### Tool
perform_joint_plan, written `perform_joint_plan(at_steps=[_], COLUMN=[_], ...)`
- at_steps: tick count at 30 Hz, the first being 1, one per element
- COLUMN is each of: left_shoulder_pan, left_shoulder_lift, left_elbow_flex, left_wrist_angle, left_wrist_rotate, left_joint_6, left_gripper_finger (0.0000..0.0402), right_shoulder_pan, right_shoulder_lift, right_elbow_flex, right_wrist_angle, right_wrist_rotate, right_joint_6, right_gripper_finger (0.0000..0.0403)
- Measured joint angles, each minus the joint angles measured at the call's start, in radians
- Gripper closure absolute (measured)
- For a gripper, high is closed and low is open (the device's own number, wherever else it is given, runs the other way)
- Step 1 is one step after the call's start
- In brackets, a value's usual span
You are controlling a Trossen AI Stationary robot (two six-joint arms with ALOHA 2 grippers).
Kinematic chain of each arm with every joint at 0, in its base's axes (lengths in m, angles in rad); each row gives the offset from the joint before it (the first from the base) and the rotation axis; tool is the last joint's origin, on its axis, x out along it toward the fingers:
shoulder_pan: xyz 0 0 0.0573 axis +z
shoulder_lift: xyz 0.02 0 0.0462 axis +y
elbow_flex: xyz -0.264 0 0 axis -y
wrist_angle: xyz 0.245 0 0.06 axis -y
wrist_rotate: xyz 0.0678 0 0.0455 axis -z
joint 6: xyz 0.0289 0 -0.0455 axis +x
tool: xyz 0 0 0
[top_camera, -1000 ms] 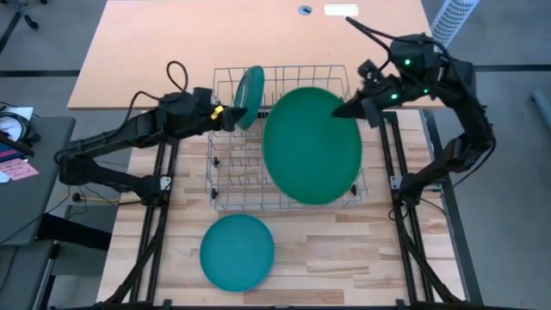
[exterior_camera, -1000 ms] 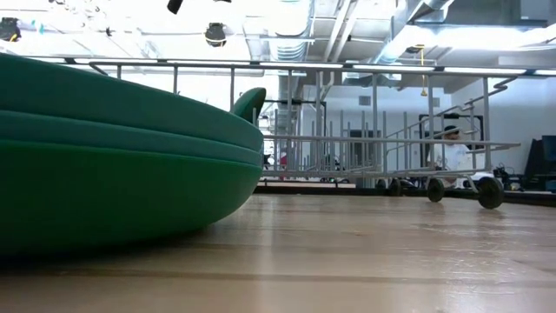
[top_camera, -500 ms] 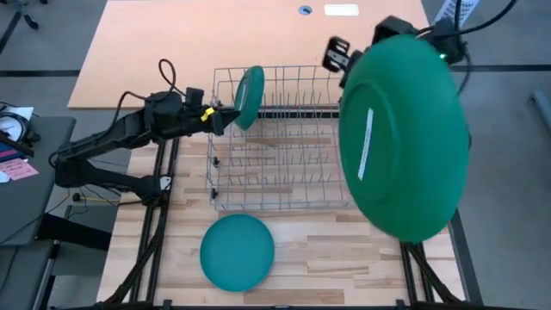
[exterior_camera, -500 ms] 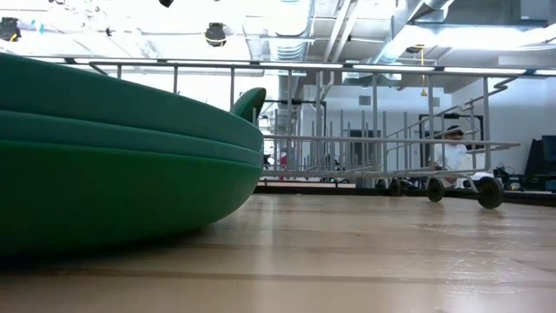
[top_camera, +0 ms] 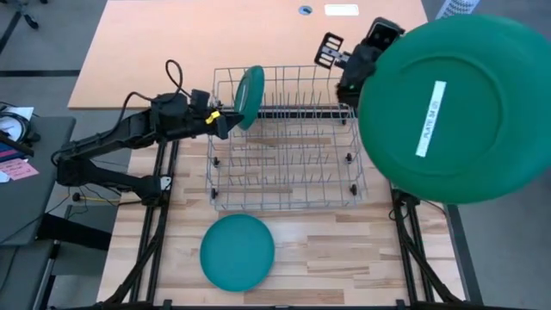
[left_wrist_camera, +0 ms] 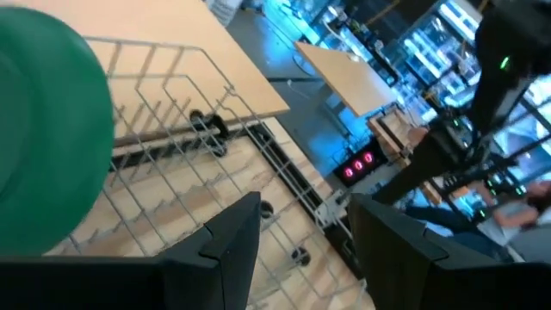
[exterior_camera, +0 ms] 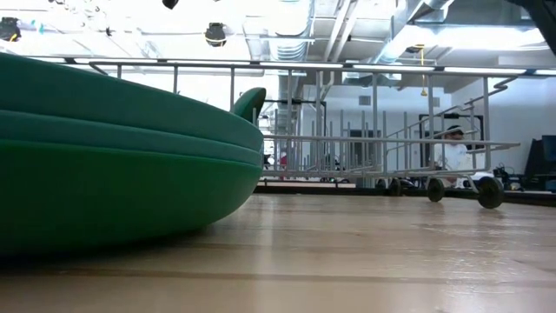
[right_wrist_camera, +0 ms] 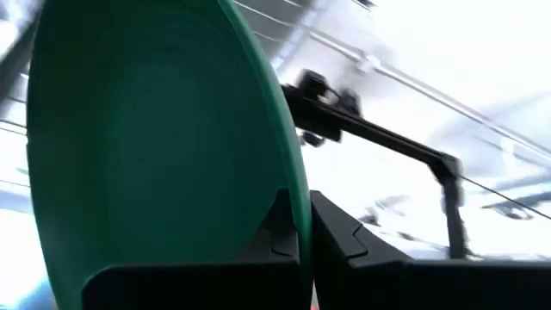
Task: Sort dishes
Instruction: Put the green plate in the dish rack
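Note:
A large green plate (top_camera: 456, 108) hangs high over the table's right side, its labelled underside facing up, with my right gripper (top_camera: 355, 84) shut on its rim. A smaller teal plate (top_camera: 248, 96) stands on edge between the tines at the far left corner of the wire rack (top_camera: 284, 185). Beside its lower edge my left gripper (top_camera: 225, 120) is open; in the left wrist view that plate (left_wrist_camera: 43, 138) lies off to one side of my left gripper (left_wrist_camera: 301, 250), not between the fingers. A teal plate (top_camera: 237, 251) lies flat on the table near the front; in the low view it looks like a stack (exterior_camera: 113, 156). My right gripper pinches the large plate's rim (right_wrist_camera: 297, 194) between its two fingers (right_wrist_camera: 340, 237), one on each face. The fingers slant upward. The plate is lifted clear of the rack and the table, standing out above the gripper with its underside turned up.
Beyond the rack lies a plain brown tabletop (top_camera: 172, 43). The light wood table (top_camera: 327, 250) shows between the rack and the front edge. Black frame rails run along both sides of the rack.
My right gripper has risen and swung toward the table's right edge, tipping from pointing down to pointing up. The large plate has gone with it: from tilted over the rack it is now lifted high and turned over, underside up. My left gripper has stayed by the standing plate.

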Motion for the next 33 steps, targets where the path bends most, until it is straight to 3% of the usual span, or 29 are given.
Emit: perform_joint_plan(at_steps=[3, 13, 23, 33], left_shoulder_pan=[0.001, -0.006, -0.006, -0.006], left_shoulder_lift=[0.004, 0.054, 0.072, 0.072], left_elbow_flex=[0.0, 0.0, 0.0, 0.0], left_wrist_angle=[0.0, 0.005, 0.099, 0.077], left_wrist_rotate=[-0.015, -0.018, 0.002, 0.021], left_joint_6=[-0.025, -0.042, -0.039, -0.033], left_gripper_finger=[0.0228, 0.0228, 0.0228, 0.0228], right_shoulder_pan=[0.002, -0.012, -0.01, -0.01], right_shoulder_lift=[0.026, 0.06, 0.059, 0.058], right_elbow_flex=[0.0, 0.0, 0.001, 0.001], right_wrist_angle=[0.08, 0.187, 0.21, 0.145], right_wrist_rotate=[0.065, 0.097, 0.097, 0.097], right_joint_6=[0.075, 0.241, 0.232, 0.17], right_gripper_finger=[0.0395, 0.0395, 0.0395, 0.0394])
